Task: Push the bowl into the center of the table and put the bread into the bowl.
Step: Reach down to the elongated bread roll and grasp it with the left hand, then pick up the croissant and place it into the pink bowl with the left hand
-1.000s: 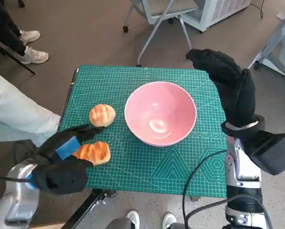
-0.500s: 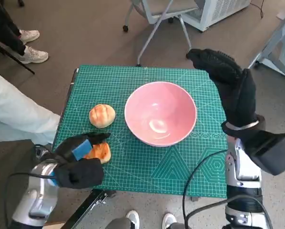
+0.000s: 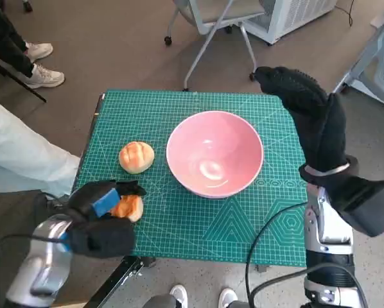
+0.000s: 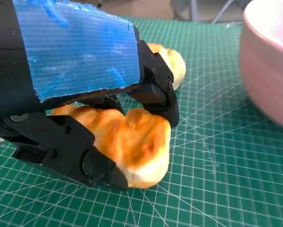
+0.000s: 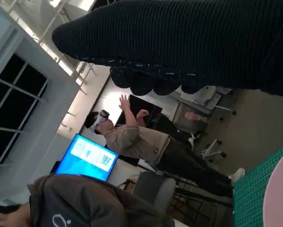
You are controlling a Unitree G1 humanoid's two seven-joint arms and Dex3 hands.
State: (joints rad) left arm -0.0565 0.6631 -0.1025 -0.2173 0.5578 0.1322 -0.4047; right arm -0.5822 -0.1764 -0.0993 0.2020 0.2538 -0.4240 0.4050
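A pink bowl [image 3: 214, 153] stands near the middle of the green cutting mat [image 3: 243, 224]; its rim [image 4: 269, 56] shows in the left wrist view. My left hand [image 3: 102, 215] lies over a golden bread piece [image 3: 129, 206] at the mat's near left corner. In the left wrist view its black fingers [image 4: 155, 90] close round that bread [image 4: 132, 142]. A second round bun [image 3: 137, 156] lies left of the bowl, also seen as the bun [image 4: 172, 61] beyond the fingers. My right hand [image 3: 307, 109] hangs in the air above the mat's far right edge, holding nothing, fingers extended.
A chair base [image 3: 211, 25] stands beyond the table. A person's leg [image 3: 18, 154] and shoes [image 3: 41, 61] are at the left. Cables [image 3: 269, 224] hang by the right forearm. In the right wrist view a person [image 5: 146, 142] stands by a monitor [image 5: 87, 158].
My left hand has drawn toward the near left corner and closed round the golden bread. The right hand and bowl have kept their places; the picture shifted slightly.
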